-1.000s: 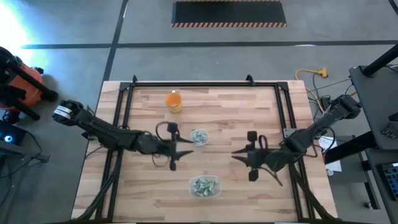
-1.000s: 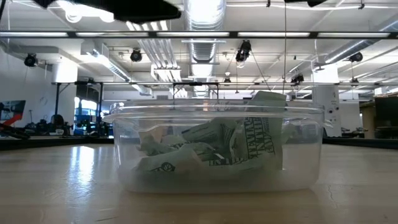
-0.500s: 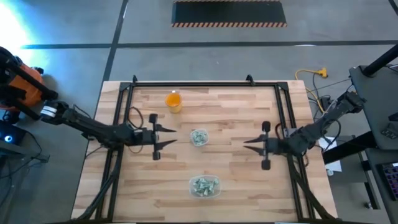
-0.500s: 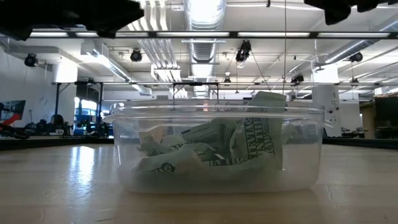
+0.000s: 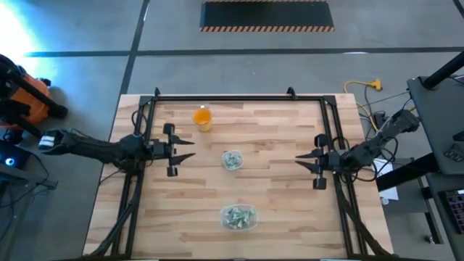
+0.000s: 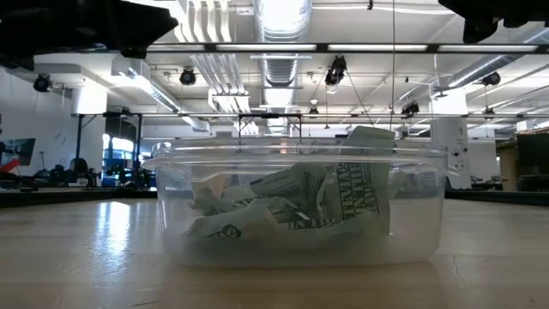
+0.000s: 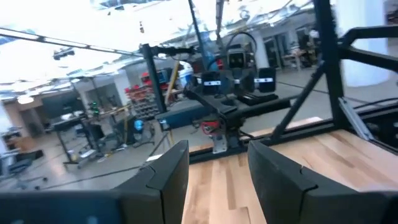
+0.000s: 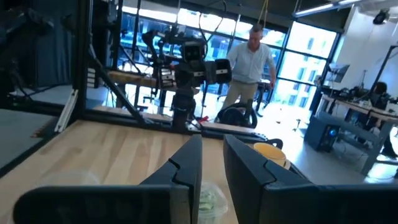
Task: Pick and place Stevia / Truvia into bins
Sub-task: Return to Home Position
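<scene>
The wooden desk (image 5: 275, 196) carries three containers. The rounded-rectangular clear tub (image 5: 238, 217), the largest, sits well clear of both jaws, toward the desk's front edge from the gap between them. It holds a crumpled heap of green-and-white sachets (image 6: 300, 206), one poking above the rim. The small round clear cup (image 5: 232, 160) lies between the jaws, nearer the left jaws, with a few sachets inside. The orange cup (image 5: 202, 117) stands near the left jaws, on their far-edge side. The left jaws are parted and empty. The right jaws show a narrow gap and hold nothing.
</scene>
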Tool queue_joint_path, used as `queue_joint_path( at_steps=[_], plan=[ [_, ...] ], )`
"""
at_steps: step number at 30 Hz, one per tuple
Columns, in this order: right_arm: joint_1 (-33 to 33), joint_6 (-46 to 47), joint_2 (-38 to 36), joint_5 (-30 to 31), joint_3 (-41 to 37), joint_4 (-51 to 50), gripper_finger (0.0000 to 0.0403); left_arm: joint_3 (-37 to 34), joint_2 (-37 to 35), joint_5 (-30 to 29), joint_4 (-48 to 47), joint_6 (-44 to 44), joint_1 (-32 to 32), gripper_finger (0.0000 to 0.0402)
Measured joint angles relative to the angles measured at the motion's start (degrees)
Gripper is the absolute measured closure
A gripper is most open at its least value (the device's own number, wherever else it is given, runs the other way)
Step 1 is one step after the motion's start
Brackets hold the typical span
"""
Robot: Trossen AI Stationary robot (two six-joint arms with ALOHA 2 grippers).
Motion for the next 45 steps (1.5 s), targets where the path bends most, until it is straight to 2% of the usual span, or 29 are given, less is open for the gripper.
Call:
queue_joint_path(
  at_steps=[4,7,12,19,21,23,28,33,35,37,39,45],
  plan=[
    [0.0,-1.1,-2.1,0.0,-0.7,0.0,0.0346,0.0,-0.7,6.4,-0.5,-1.9,5.6,0.0252],
    [0.0,-1.1,-4.8,0.0,-1.9,-1.7,0.0346,-0.7,-0.4,6.6,-0.6,-2.9,7.9,0.0252],
    [0.0,1.9,-12.9,0.0,-4.7,-8.3,0.0346,-2.5,-0.5,7.0,-0.7,-3.2,8.1,0.0252],
    [0.0,1.0,-26.7,0.1,-8.0,-13.8,0.0346,-6.5,-5.3,7.0,-0.7,-5.5,8.1,0.0253],
    [-0.2,-0.6,-26.7,2.2,-7.6,-13.2,0.0346,-7.5,-7.1,7.0,-0.6,-5.6,8.1,0.0253],
    [-0.4,0.1,-26.8,3.2,-5.4,-17.3,0.0346,-8.4,-8.8,6.9,-0.6,-5.6,8.1,0.0253],
    [-0.9,6.2,-26.6,-1.3,1.1,-31.2,0.0346,-10.7,-12.1,6.7,-0.8,-5.7,8.1,0.0253],
    [-1.0,4.6,-26.8,-3.2,3.3,-30.8,0.0346,-11.1,-15.6,6.6,-4.6,-6.0,8.1,0.0253],
    [-1.0,2.1,-26.6,-4.4,2.8,-25.5,0.0346,-11.1,-16.4,6.5,-5.7,-6.4,8.1,0.0253],
    [-1.0,-2.9,-26.3,-11.0,1.2,-16.6,0.0346,-11.1,-16.7,6.5,-5.8,-6.4,8.1,0.0253],
    [-1.0,-6.3,-25.7,-17.5,0.5,-13.0,0.0346,-11.1,-17.1,6.5,-6.0,-6.4,8.1,0.0253],
    [-3.2,-5.1,-25.9,-16.4,0.4,-14.1,0.0346,-11.1,-17.3,6.2,-5.4,-6.4,8.1,0.0253]
  ],
)
